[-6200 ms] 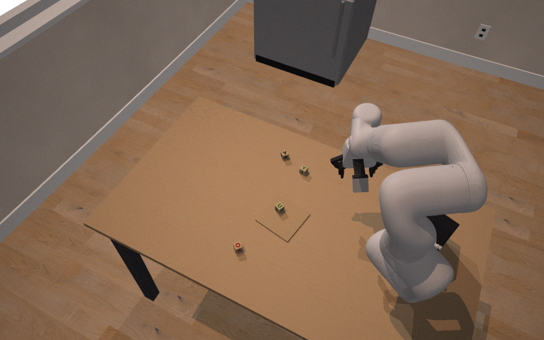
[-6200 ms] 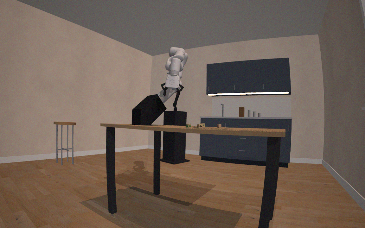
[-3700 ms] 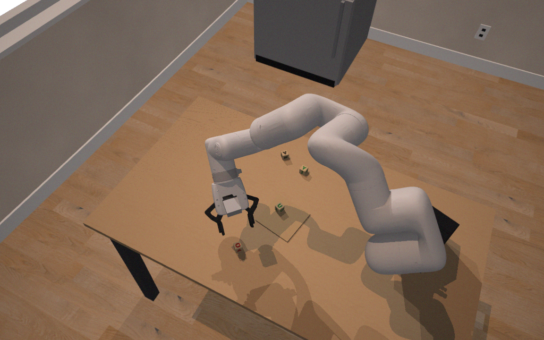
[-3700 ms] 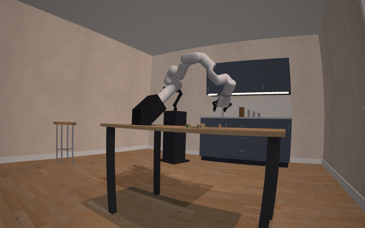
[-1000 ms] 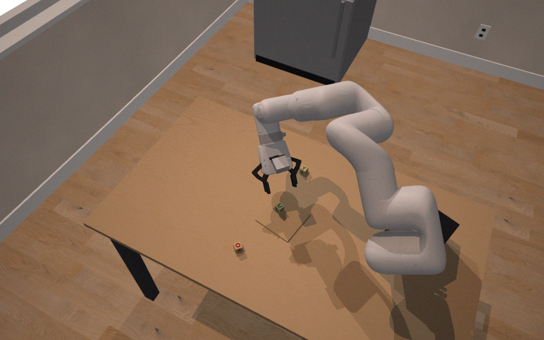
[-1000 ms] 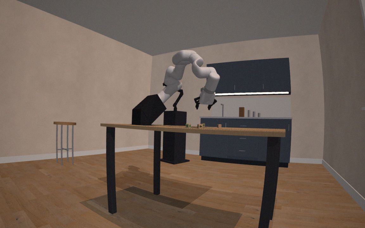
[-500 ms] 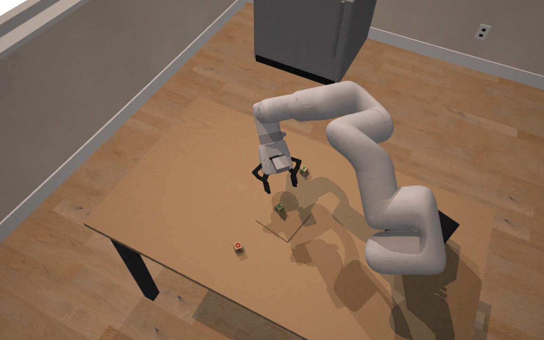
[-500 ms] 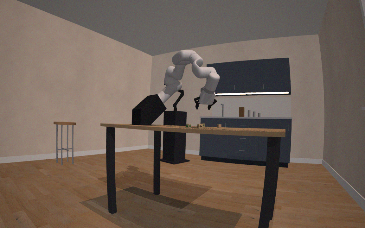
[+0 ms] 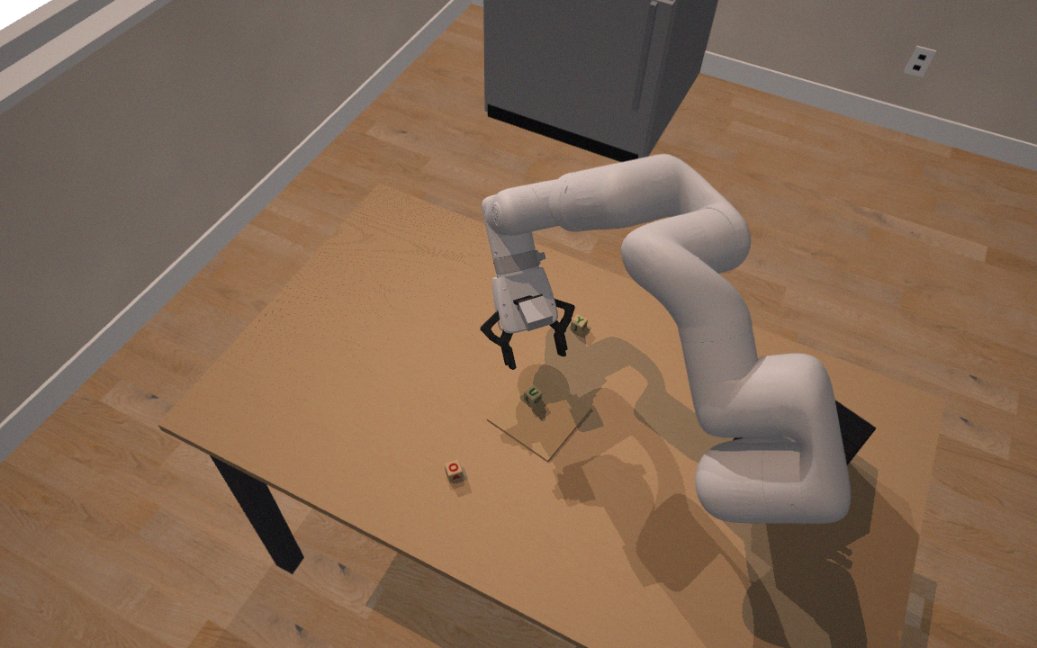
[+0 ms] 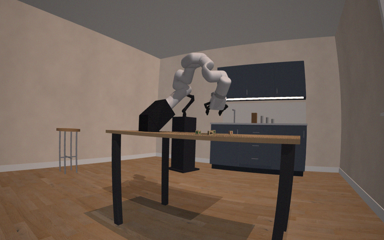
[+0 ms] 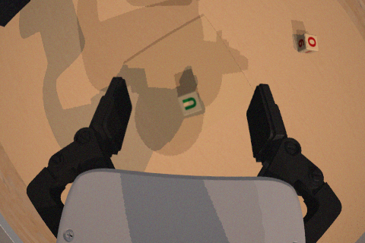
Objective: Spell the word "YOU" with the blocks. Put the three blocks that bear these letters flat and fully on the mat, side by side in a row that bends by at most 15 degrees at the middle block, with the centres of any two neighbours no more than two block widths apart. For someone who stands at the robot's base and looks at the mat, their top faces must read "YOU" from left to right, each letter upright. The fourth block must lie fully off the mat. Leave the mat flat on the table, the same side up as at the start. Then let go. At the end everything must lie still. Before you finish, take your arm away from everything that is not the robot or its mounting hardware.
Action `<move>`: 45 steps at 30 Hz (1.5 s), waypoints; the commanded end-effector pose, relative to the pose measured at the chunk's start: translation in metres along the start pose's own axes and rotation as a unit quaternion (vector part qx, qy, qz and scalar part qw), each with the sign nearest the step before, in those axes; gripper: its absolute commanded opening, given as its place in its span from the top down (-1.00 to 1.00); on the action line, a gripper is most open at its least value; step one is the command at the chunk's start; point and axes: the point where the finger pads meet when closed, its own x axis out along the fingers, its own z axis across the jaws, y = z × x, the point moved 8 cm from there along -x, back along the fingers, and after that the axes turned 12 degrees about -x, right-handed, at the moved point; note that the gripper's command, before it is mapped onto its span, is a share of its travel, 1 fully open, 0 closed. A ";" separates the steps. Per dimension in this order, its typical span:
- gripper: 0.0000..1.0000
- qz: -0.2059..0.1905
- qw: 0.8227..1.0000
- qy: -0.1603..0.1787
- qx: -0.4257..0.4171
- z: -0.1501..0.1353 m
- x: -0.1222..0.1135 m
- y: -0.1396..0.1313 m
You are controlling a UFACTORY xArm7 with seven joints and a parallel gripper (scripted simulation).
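Currently the black two-fingered end effector (image 11: 190,108) hangs spread and empty above the small wooden green-lettered U block (image 11: 191,105) — red-lettered O block (image 11: 310,42) well apart on the tan wooden bench (image 9: 329,355).

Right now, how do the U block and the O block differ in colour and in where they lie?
The U block bears a green letter; the O block a red one. The U block sits at the mat's edge, in the arm's shadow, below the open gripper; the O block lies off the mat, apart. Both are small cubes, letter up.

White rounded arm (image 9: 691,298); grey wrist plate, corner screws; black jaws.
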 end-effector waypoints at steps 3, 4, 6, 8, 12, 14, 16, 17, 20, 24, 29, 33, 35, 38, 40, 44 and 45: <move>-1.00 -0.002 1.000 0.000 0.000 0.000 -0.002 0.000; -1.00 -0.002 1.000 0.000 0.000 0.000 -0.002 0.000; -1.00 -0.002 1.000 0.000 0.000 0.000 -0.002 0.000; -1.00 -0.002 1.000 0.000 0.000 0.000 -0.002 0.000; -1.00 -0.002 1.000 0.000 0.000 0.000 -0.002 0.000; -1.00 -0.005 1.000 -0.007 0.006 -0.003 -0.005 -0.001; -1.00 -0.016 0.998 -0.046 0.039 -0.023 -0.021 -0.010; -1.00 -0.016 0.998 -0.046 0.039 -0.023 -0.021 -0.010; -1.00 -0.025 0.994 -0.080 0.070 -0.043 -0.035 -0.017; -1.00 -0.035 0.987 -0.119 0.105 -0.068 -0.049 -0.025; -1.00 -0.045 0.973 -0.169 0.153 -0.105 -0.064 -0.033; -1.00 -0.051 0.958 -0.207 0.191 -0.137 -0.074 -0.037; -1.00 -0.051 0.958 -0.207 0.191 -0.137 -0.074 -0.037; -1.00 -0.056 0.942 -0.241 0.227 -0.168 -0.080 -0.040; -1.00 -0.058 0.933 -0.258 0.245 -0.184 -0.082 -0.041; -1.00 -0.060 0.924 -0.273 0.262 -0.199 -0.084 -0.041; -1.00 -0.060 0.924 -0.273 0.262 -0.199 -0.084 -0.041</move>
